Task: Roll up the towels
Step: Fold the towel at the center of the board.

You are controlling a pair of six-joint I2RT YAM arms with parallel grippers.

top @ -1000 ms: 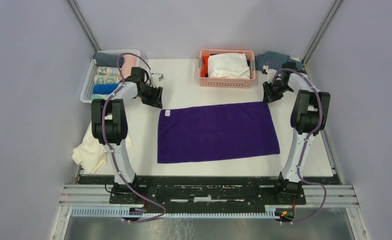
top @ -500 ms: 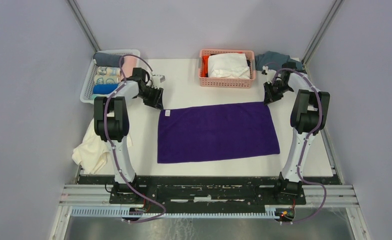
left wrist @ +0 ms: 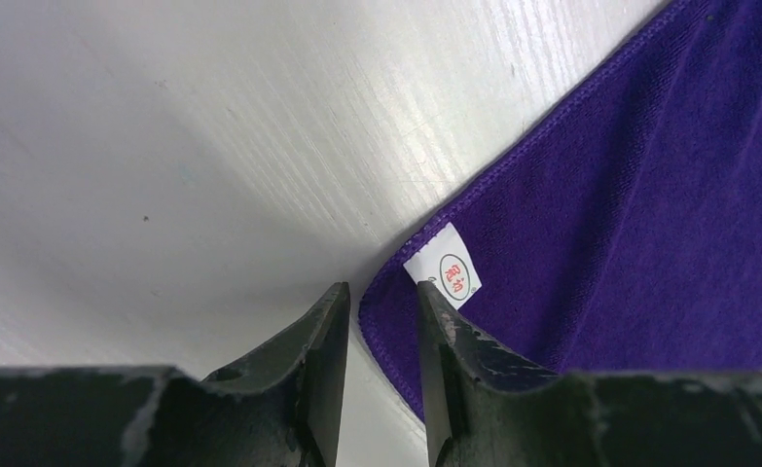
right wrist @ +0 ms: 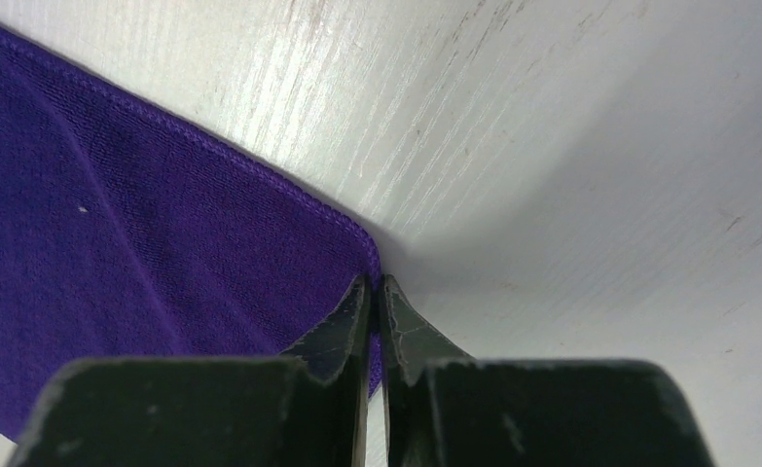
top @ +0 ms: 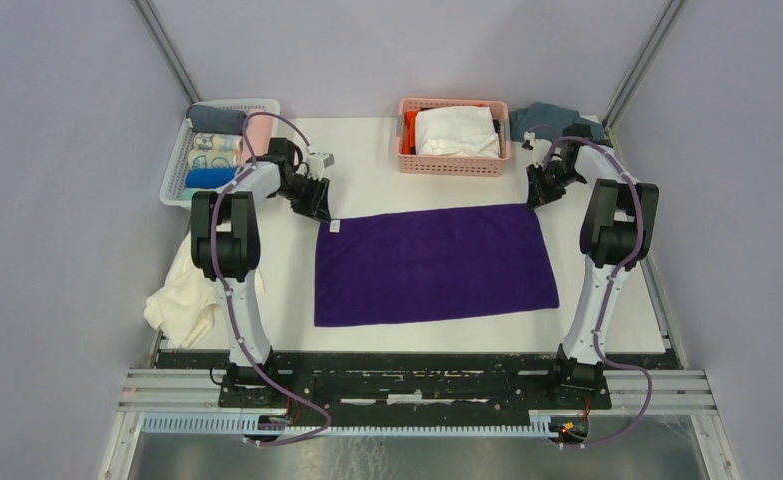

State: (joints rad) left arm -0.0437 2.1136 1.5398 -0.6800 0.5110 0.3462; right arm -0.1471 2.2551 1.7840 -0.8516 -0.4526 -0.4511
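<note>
The deep purple towel [top: 432, 262] lies spread flat in the middle of the table. My left gripper [top: 319, 210] is down at its far left corner. In the left wrist view the left gripper [left wrist: 381, 292] is open by a narrow gap, and the towel [left wrist: 649, 243] has its hemmed corner between the fingers, beside a white label [left wrist: 450, 272]. My right gripper [top: 535, 198] is at the far right corner. In the right wrist view the right gripper [right wrist: 375, 282] is shut on the towel's [right wrist: 114, 243] edge. The cream-white towel [top: 182, 300] lies crumpled at the table's near left edge.
A white basket [top: 177, 170] with several rolled cloths stands at the far left. A pink basket [top: 454, 163] at the back centre holds a white cloth with orange fabric. A teal-grey cloth [top: 547, 118] lies in the far right corner.
The left gripper has moved right onto the towel's far left corner and its jaws have narrowed. The right gripper has closed on the far right corner.
</note>
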